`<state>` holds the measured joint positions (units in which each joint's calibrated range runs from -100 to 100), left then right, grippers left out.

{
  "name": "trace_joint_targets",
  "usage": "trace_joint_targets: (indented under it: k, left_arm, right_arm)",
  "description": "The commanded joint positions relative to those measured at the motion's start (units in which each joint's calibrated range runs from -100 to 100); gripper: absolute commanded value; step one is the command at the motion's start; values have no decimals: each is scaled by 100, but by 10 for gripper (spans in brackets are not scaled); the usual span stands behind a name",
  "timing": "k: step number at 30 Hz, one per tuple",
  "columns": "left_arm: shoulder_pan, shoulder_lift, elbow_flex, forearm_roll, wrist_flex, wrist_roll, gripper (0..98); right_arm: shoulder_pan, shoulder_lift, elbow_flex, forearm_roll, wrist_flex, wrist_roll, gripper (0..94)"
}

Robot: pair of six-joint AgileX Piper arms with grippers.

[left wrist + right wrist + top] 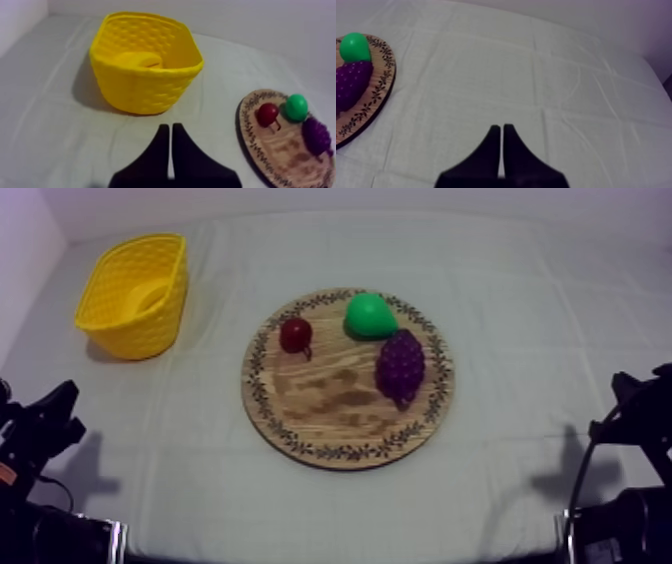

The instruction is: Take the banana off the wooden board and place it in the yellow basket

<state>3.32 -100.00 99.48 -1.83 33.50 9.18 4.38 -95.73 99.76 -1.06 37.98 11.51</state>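
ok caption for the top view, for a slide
Banana in the yellow basket; pear, grapes and small red fruit on the round wooden board.

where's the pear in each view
Top view: pear at the board's far rim, just beyond the grapes, small red fruit alongside.
Left wrist view: on the board, beside the small red fruit, behind the grapes.
Right wrist view: on the board, just behind the grapes.
Shared landmark: the grapes, next to the pear throughout.
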Motion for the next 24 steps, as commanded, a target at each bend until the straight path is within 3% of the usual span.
trace_joint_targets:
  k: [1,24]
  left_arm:
    - [4,0,5,-5,-4,183,1]
    - [4,0,8,-5,-11,120,1]
  right_arm:
    - [-1,-2,2,1,0,-1,3]
    - [-1,-2,2,1,0,-1,3]
